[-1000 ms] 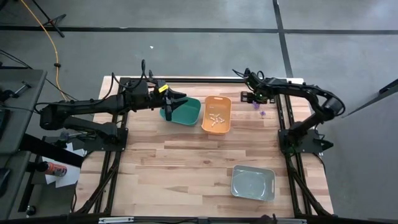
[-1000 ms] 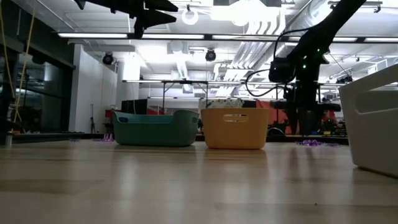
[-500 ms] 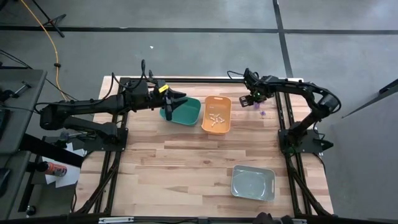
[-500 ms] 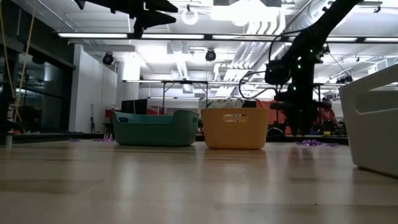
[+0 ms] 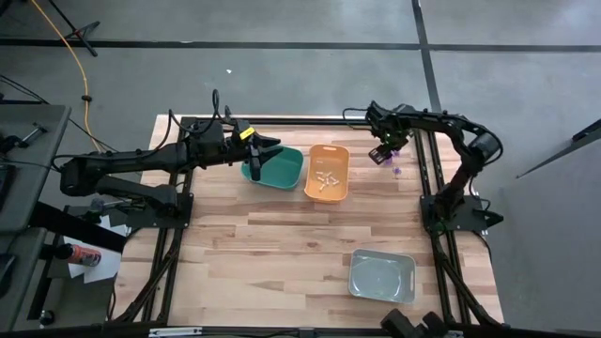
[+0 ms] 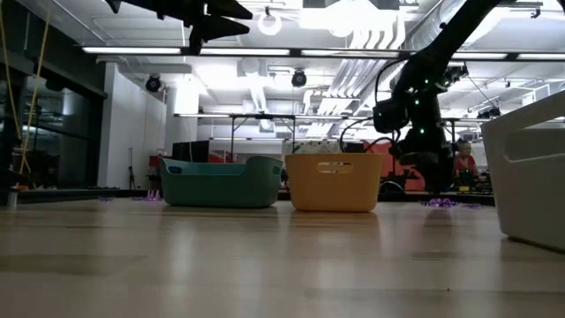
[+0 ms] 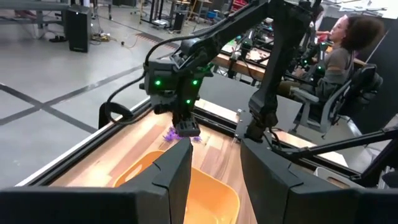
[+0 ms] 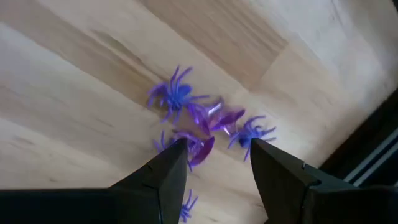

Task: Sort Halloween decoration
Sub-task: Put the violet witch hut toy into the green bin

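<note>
A small cluster of purple spider trinkets (image 8: 198, 124) lies on the wooden surface (image 5: 282, 235) near its far right corner, beside the orange bin (image 5: 328, 173) holding cream pieces (image 5: 326, 180). The right claw (image 8: 214, 163) hangs just above the cluster, fingers spread and released — nothing between them. The left claw (image 5: 255, 158) waits over the green bin (image 5: 282, 169), released too — a grey bin (image 5: 382, 277) sits well apart.

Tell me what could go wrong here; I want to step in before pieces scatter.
1. The purple spiders lie tangled, so the right gripper's open fingers may catch several, or flick some away.
2. The pile sits near the table's black edge rail; a nudged piece could slide under it.
</note>
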Controlling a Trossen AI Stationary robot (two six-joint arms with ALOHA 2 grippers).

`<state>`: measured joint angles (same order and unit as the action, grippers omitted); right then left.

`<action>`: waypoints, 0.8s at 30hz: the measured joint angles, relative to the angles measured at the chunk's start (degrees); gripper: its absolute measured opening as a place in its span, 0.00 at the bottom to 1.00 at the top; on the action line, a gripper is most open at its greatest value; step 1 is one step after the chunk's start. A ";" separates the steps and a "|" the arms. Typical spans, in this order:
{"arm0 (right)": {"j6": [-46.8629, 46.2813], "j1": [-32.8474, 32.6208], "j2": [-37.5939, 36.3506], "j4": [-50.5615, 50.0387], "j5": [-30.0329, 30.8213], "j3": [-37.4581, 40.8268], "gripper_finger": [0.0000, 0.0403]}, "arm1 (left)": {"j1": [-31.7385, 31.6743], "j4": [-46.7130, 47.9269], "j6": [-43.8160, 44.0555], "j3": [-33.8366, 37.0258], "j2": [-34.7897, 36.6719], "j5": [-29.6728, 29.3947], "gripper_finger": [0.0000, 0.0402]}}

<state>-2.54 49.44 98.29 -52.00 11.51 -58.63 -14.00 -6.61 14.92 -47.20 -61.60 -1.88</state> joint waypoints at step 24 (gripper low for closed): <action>9.00 -1.08 1.17 2.13 0.33 -1.35 0.26 | 0.00 -0.02 1.55 0.00 0.00 -0.12 0.32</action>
<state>6.46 48.36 99.46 -49.87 11.84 -59.98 -14.00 -6.63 16.47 -47.20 -61.60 -2.00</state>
